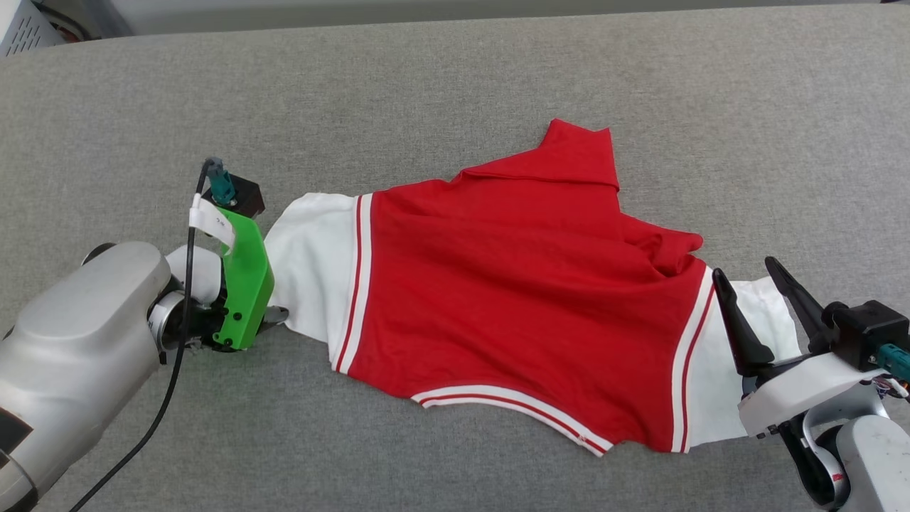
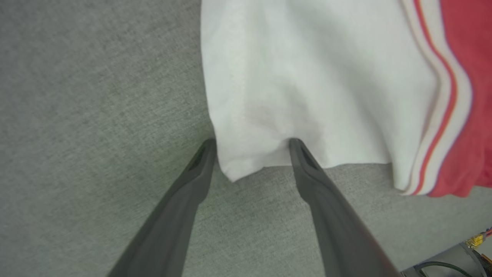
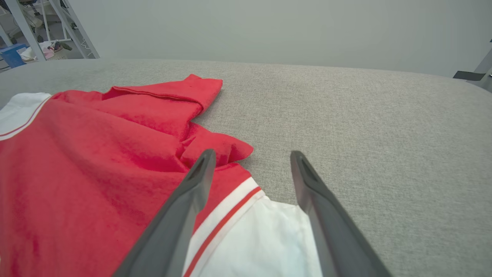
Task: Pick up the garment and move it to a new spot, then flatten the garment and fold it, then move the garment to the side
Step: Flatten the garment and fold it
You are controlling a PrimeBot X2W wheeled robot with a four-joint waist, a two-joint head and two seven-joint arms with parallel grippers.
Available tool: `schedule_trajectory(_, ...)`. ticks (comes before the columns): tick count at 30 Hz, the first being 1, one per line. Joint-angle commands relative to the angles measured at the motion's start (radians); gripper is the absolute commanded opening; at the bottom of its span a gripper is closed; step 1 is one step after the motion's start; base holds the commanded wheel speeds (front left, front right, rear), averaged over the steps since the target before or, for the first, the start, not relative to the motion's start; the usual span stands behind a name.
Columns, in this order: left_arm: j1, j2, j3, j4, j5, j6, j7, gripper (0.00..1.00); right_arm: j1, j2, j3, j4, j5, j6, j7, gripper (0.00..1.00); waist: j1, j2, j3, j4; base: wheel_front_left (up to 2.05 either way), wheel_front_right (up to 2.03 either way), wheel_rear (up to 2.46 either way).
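Note:
The garment [image 1: 519,284], a red T-shirt with white sleeves and striped trim, lies spread and partly rumpled on the grey fabric surface [image 1: 455,85]. Its far part is folded over into a red flap [image 1: 576,153]. My left gripper [image 2: 251,141] is open at the shirt's left end. The corner of the white left sleeve [image 2: 307,84] lies between its fingertips. In the head view the green wrist mount [image 1: 245,284] hides most of those fingers. My right gripper [image 1: 743,269] stands open above the white right sleeve [image 1: 711,398], fingers pointing away from me, nothing clamped; the same sleeve [image 3: 261,246] lies below its fingers.
The grey surface stretches wide around the shirt, with bare room behind it and to its right [image 3: 384,127]. A metal rack with clutter [image 3: 34,42] stands beyond the far left corner. A black cable [image 1: 174,355] trails along my left arm.

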Motion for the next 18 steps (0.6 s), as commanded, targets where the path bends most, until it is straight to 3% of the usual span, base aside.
schedule_trajectory(1,0.053,-0.018,-0.014,0.007,0.008,-0.003,0.008,0.74,-0.019,-0.003,0.001,0.002,0.0,-0.001,-0.004,1.0,0.0,0.0,-0.001,-0.001,0.0,0.0,0.0)
schedule_trajectory(2,0.058,-0.018,-0.015,0.008,0.012,-0.003,0.007,0.13,-0.019,-0.002,0.001,0.003,0.0,-0.001,-0.004,1.0,0.0,0.0,-0.001,-0.002,0.0,0.0,0.0)
schedule_trajectory(3,0.063,-0.018,-0.015,0.009,0.016,-0.003,0.003,0.0,-0.02,-0.002,0.0,0.005,0.0,-0.001,-0.005,1.0,0.0,0.0,-0.003,-0.002,0.0,0.0,0.0)
schedule_trajectory(8,0.066,-0.008,-0.015,-0.006,0.033,-0.003,-0.075,0.0,-0.018,-0.01,-0.007,0.001,-0.002,-0.001,-0.005,1.0,0.0,0.0,-0.034,0.003,0.0,0.0,0.0)
schedule_trajectory(12,0.067,0.032,-0.014,-0.054,0.055,-0.003,-0.162,0.0,-0.014,-0.05,-0.017,-0.023,-0.007,-0.001,0.016,1.0,0.0,0.0,-0.081,0.007,0.0,0.0,0.0)
schedule_trajectory(18,0.083,0.105,0.029,-0.145,0.026,-0.002,-0.288,0.0,0.01,-0.181,-0.007,-0.116,0.023,-0.001,0.203,1.0,0.0,0.0,-0.138,0.02,0.0,0.0,0.0)
